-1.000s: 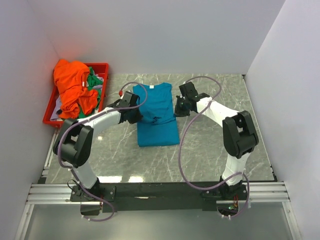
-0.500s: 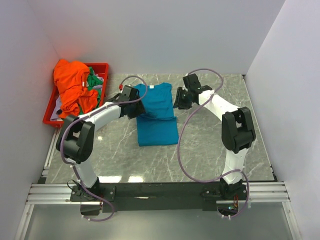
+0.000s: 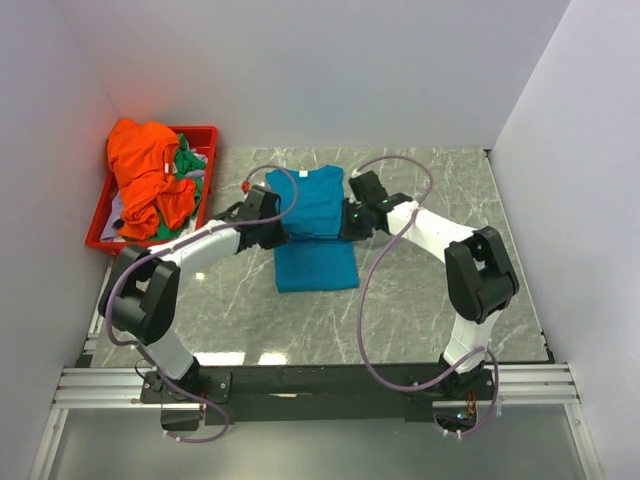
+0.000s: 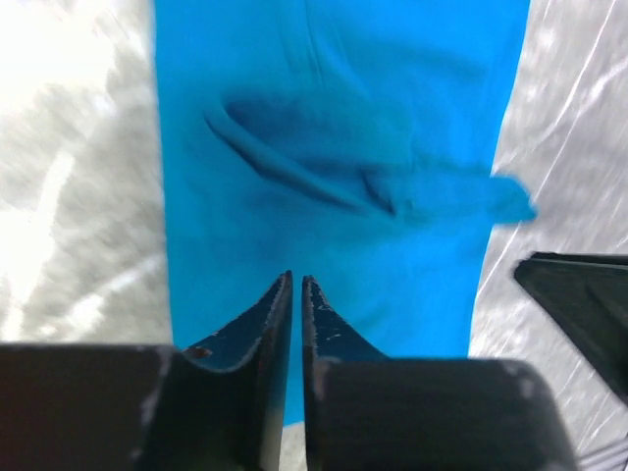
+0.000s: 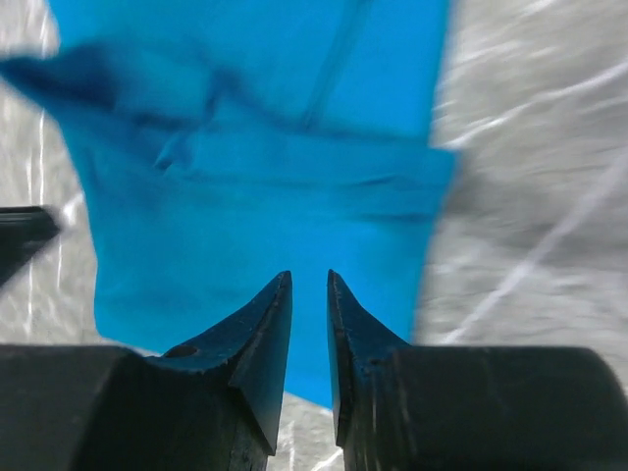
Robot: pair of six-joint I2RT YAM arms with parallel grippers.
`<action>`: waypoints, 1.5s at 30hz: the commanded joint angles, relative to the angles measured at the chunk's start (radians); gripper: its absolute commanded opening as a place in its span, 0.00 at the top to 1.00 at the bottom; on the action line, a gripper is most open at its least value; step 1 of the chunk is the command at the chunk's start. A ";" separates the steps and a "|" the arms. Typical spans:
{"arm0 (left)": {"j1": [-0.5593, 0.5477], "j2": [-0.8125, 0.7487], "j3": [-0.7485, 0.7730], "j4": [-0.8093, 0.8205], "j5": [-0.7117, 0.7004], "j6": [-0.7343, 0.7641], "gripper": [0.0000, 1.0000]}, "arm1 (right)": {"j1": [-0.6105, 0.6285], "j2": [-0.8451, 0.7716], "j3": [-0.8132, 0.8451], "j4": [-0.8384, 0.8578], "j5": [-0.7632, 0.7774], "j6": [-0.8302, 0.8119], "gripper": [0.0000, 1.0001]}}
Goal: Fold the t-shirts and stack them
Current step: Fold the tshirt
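Left wrist view: left gripper (image 4: 297,279) parted by a slit, right gripper (image 5: 309,276) slightly wider. Both are empty over the folded teal-blue cloth t-shirt (image 3: 316,265) on the grey marble tabletop (image 3: 420,300) — whether they touch it is unclear.

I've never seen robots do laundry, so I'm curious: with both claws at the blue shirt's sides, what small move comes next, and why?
Probably pinch the cloth with both. The left gripper and right gripper sit at opposite side edges of the teal shirt, jaws narrowly apart; a firm hold seems needed before folding it further.
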 commanded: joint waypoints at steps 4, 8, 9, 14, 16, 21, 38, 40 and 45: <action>-0.054 0.036 -0.018 0.084 0.052 -0.038 0.96 | 0.084 0.028 0.041 0.037 0.041 0.005 0.74; -0.057 0.087 0.014 0.090 0.066 -0.035 0.96 | 0.091 0.081 0.090 0.019 0.042 0.005 0.75; -0.057 0.100 0.042 0.084 0.069 -0.033 0.96 | 0.091 0.089 0.100 0.013 0.046 0.000 0.75; -0.054 0.197 0.138 0.052 0.080 -0.007 0.93 | 0.092 0.152 0.182 -0.030 0.062 -0.023 0.75; -0.043 0.235 0.186 0.046 0.081 -0.006 0.90 | 0.091 0.173 0.212 -0.046 0.075 -0.027 0.75; -0.002 0.309 0.287 0.021 0.086 0.002 0.86 | 0.078 0.244 0.325 -0.104 0.098 -0.036 0.74; 0.070 0.296 0.321 0.001 0.092 0.031 0.82 | 0.075 0.384 0.423 -0.141 0.099 -0.032 0.69; 0.074 0.256 0.306 0.001 0.088 0.033 0.81 | 0.077 0.414 0.433 -0.159 0.113 -0.029 0.68; 0.075 0.156 0.240 0.018 0.098 0.023 0.79 | 0.080 0.413 0.425 -0.175 0.122 -0.020 0.66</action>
